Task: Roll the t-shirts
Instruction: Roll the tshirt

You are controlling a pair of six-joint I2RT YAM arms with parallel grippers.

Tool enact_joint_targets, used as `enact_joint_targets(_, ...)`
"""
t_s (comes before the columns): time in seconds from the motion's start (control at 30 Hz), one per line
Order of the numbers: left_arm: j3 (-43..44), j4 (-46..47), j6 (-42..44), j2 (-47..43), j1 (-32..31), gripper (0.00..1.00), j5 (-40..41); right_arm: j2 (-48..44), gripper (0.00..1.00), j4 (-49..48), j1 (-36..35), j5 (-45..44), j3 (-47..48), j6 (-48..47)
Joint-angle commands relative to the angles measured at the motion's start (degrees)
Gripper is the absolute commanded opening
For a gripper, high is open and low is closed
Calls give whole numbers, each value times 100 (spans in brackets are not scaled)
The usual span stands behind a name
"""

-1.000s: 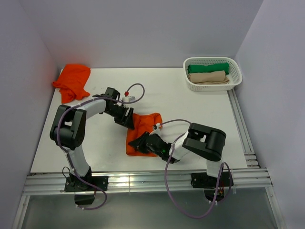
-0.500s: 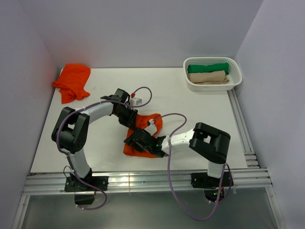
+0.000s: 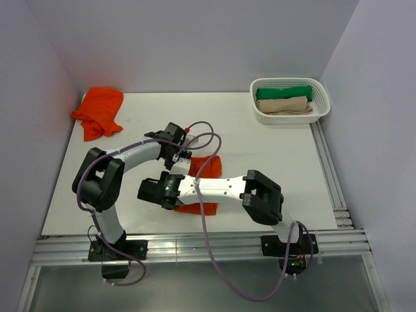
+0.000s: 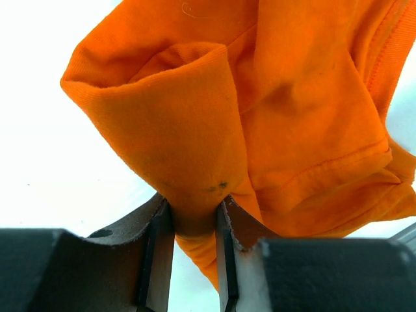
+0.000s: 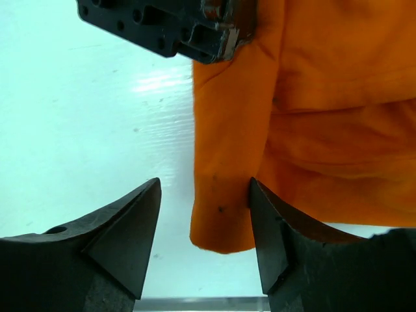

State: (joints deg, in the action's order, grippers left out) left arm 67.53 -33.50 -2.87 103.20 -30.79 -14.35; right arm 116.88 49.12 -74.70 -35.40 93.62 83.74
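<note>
Our left end effector (image 4: 188, 244) is clamped on a fold of the t-shirt (image 3: 203, 170) at mid-worktop (image 3: 260, 149), probably to pin it for rolling. Our right end effector (image 5: 205, 237) is spread wide with the shirt's edge between its fingers, against one finger. A second t-shirt (image 3: 97, 110) lies crumpled in the far left corner

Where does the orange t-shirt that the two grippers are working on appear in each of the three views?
Top external: the t-shirt lies at the table's centre, between the two arms.
Left wrist: it fills the upper frame, a fold pinched in the left gripper.
Right wrist: it fills the right half; the right gripper is open around its lower corner.
Shared landmark: the left gripper, seen at the top of the right wrist view.
</note>
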Motion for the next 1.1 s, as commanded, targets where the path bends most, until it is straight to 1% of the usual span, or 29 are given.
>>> enact_joint_targets(0.0, 85, -140, -55, -19, -94, 25, 512, 352, 63, 1661, -27, -810, 673, 133)
enact_joint_targets(0.07, 85, -148, -73, 7, -120, 25, 512, 475, 62, 1732, -27, -933, 850, 125)
enact_joint_targets(0.23, 94, -157, -82, 51, -164, 25, 556, 450, 60, 1592, -19, -1022, 754, 46)
enact_joint_targets(0.4, 103, -157, -82, 86, -191, 25, 574, 169, 56, 828, -45, -1074, 437, -297)
enact_joint_targets(0.6, 120, -157, -82, 130, -235, 25, 600, 581, 55, 845, -63, -1145, 1008, -561)
enact_joint_targets(0.67, 120, -157, -82, 130, -235, 25, 600, 713, 54, 766, -63, -1101, 1053, -640)
enact_joint_targets(1.07, 147, -183, -90, 174, -252, 27, 574, 907, 54, 72, -10, -592, 341, -561)
